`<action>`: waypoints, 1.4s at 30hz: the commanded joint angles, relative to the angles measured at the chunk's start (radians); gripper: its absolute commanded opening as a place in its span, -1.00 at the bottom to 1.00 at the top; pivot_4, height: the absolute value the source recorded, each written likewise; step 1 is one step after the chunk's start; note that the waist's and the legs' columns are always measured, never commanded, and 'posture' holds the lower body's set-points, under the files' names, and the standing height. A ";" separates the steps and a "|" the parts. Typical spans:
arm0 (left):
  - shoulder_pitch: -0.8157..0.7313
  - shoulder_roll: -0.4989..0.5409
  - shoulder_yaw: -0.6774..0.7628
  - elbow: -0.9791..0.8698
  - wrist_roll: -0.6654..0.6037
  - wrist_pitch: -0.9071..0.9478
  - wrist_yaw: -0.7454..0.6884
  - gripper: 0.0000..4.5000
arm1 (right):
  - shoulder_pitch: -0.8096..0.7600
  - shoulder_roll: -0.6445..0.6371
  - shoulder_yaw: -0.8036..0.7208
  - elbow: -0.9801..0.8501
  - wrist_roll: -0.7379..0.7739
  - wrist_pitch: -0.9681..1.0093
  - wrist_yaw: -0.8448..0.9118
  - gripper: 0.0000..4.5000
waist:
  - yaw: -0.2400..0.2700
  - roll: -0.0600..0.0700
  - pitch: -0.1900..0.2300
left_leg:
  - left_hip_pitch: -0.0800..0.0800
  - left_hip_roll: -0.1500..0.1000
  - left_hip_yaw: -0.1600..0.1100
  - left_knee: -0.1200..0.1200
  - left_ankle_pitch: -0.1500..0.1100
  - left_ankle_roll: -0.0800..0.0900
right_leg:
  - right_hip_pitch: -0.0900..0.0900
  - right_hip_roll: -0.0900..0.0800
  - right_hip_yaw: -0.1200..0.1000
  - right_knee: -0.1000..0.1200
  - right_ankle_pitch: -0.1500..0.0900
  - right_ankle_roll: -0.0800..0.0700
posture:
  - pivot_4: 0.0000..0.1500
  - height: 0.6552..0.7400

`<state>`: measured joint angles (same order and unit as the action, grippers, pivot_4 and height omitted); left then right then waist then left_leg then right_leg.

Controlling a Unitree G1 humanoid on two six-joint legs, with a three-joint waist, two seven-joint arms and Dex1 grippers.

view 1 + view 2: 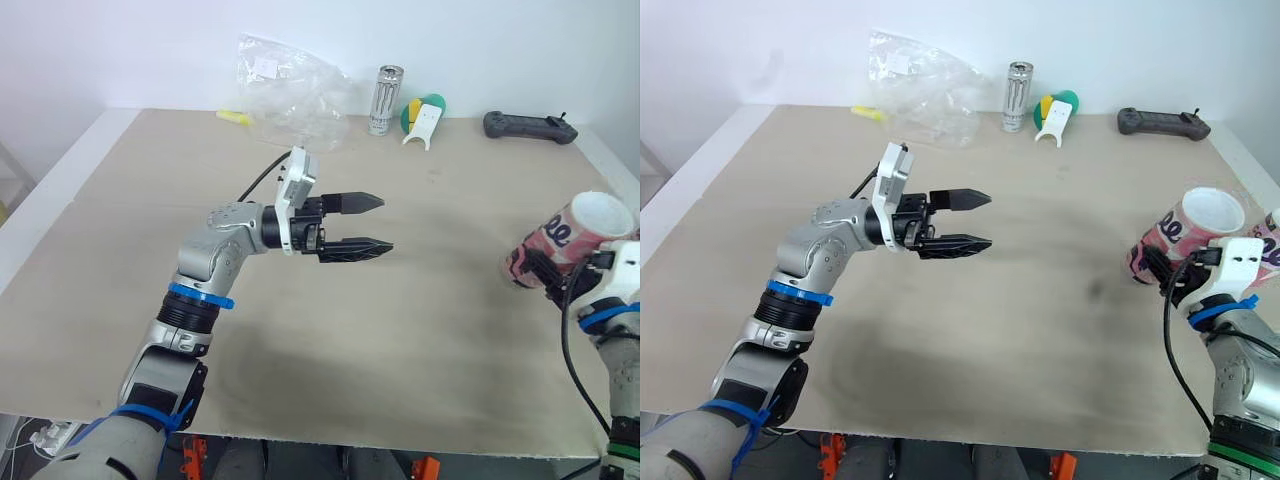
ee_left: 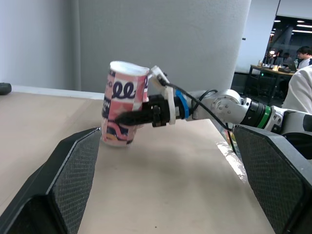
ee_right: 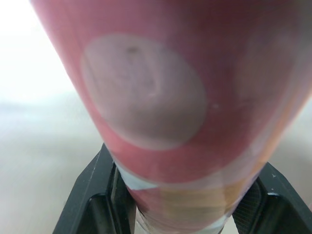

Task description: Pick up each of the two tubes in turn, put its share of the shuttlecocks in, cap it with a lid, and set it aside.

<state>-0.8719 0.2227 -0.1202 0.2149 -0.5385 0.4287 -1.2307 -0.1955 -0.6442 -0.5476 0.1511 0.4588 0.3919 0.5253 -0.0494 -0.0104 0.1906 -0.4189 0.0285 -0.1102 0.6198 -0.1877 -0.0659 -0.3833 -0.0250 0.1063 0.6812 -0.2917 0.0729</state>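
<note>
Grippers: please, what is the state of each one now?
Left gripper: open, holding nothing.
Right gripper: closed on the pink tube.

The table [image 1: 420, 350] offers open passage across its middle and near side, between the left gripper [image 1: 385, 224] and the tube [image 1: 570, 235] at the right edge. Obstacles stand along the far edge: a plastic bag [image 1: 290, 90], a can [image 1: 385, 100], a white-and-green object [image 1: 423, 120], a controller [image 1: 528, 126].

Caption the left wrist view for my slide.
Right tool grips the tilted pink tube, framed by the open left tool.
</note>
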 commanded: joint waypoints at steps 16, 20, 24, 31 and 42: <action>0.030 0.024 -0.018 0.019 0.097 -0.107 -0.015 1.00 | 0.066 -0.065 0.038 -0.007 -0.012 0.069 0.045 0.98 | 0.001 0.000 0.000 | 0.001 0.000 0.000 0.000 0.002 -0.003 | 0.001 0.000 0.001 0.000 0.002 0.003 | 1.00 1.00; 0.056 0.051 -0.032 0.014 0.118 -0.127 -0.025 1.00 | 0.156 -0.094 0.000 -0.084 0.014 0.100 0.085 0.98 | 0.002 0.001 0.000 | 0.001 0.000 0.000 0.000 0.002 -0.003 | 0.001 0.000 0.001 0.000 0.001 0.003 | 1.00 1.00; 0.128 0.103 -0.020 -0.007 0.137 -0.137 -0.012 1.00 | 0.292 -0.119 -0.048 -0.211 0.072 0.157 0.164 0.98 | 0.001 0.001 0.000 | 0.001 0.000 0.000 -0.001 0.002 -0.002 | 0.001 0.000 0.001 0.000 0.001 0.003 | 1.00 1.00; 0.327 0.254 0.027 -0.118 0.140 -0.017 0.066 1.00 | 0.445 -0.097 0.004 -0.564 0.231 0.194 0.312 0.98 | -0.016 0.002 0.000 | 0.004 0.001 0.000 -0.001 0.002 -0.002 | 0.002 0.001 0.002 0.000 -0.002 0.008 | 1.00 1.00; 0.519 0.313 0.139 -0.272 0.074 0.064 0.198 1.00 | 0.313 -0.042 0.282 -0.618 0.213 0.198 0.293 0.98 | 0.005 -0.003 0.002 | 0.009 0.001 0.001 -0.001 0.003 -0.002 | 0.009 0.001 0.003 -0.001 -0.002 0.008 | 1.00 1.00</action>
<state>-0.3503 0.5294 -0.0101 -0.0149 -0.4447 0.4892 -1.0495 0.1217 -0.6853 -0.2595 -0.4645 0.6782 0.6067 0.8205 -0.0441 -0.0137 0.1929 -0.4103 0.0293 -0.1097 0.6186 -0.1843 -0.0682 -0.3742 -0.0244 0.1088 0.6802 -0.2939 0.0807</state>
